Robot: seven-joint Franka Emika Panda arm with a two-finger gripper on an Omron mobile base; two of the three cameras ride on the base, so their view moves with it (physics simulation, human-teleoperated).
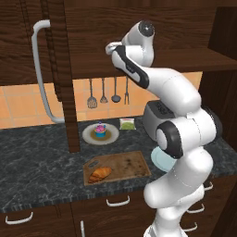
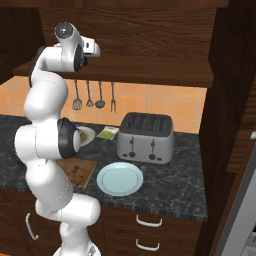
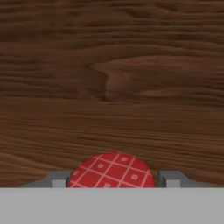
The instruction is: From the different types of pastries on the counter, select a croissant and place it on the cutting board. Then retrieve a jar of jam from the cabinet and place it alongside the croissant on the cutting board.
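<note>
Reaching up into the cabinet [image 1: 139, 28], the arm has its wrist at shelf height, 12 o'clock above the surface [image 1: 41, 162]. Toaster [image 2: 145, 137] sits at 3 o'clock of the cutting board [image 1: 125, 164], pale blue plate [image 2: 120, 180] in front of it. Croissant [image 1: 100, 174] already lies on the board's 9 o'clock end, so step one looks done. Cupcake [image 1: 100, 131] on its own plate at 12 o'clock of the board. Tool [image 3: 113, 179] straddles the jar of jam [image 3: 111, 173], red checked lid between the fingertips [image 3: 59, 178]; they flank it closely, but contact isn't readable, so clamped or apart I cannot tell. Risks: jar slipping if the grip is shallow, clipping the shelf edge or open door on withdrawal, or dropping it on the croissant when setting down.
</note>
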